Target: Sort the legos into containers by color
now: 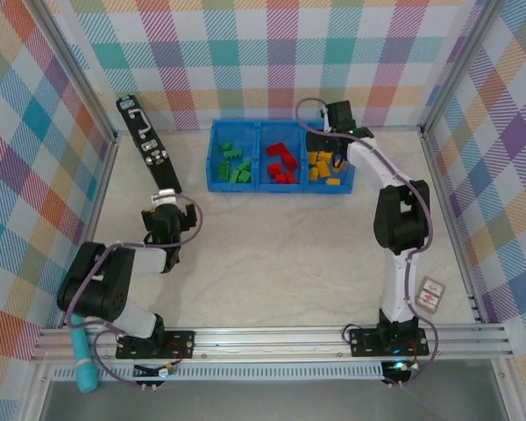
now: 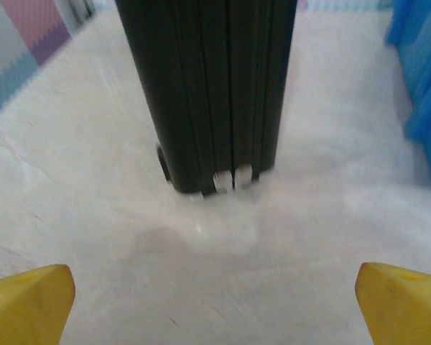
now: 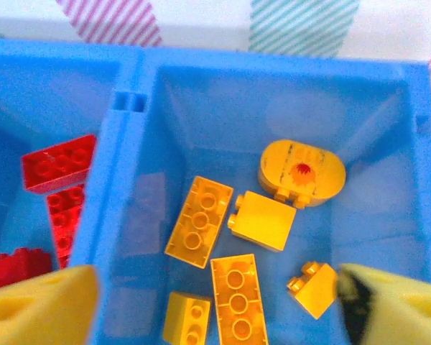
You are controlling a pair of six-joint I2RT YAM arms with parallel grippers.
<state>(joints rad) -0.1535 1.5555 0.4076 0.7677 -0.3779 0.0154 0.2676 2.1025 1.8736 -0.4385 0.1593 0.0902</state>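
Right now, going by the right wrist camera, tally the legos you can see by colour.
Yellow legos: 6
Red legos, partly cut off at the edge: 3
Total: 9

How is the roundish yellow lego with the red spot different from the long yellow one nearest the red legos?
The roundish lego has curved ends; the long lego is a straight-edged rectangle. The roundish lego carries a red mark on its upper face; the long lego is plain, with its hollow underside facing up. Both are yellow and lie in the same blue compartment.
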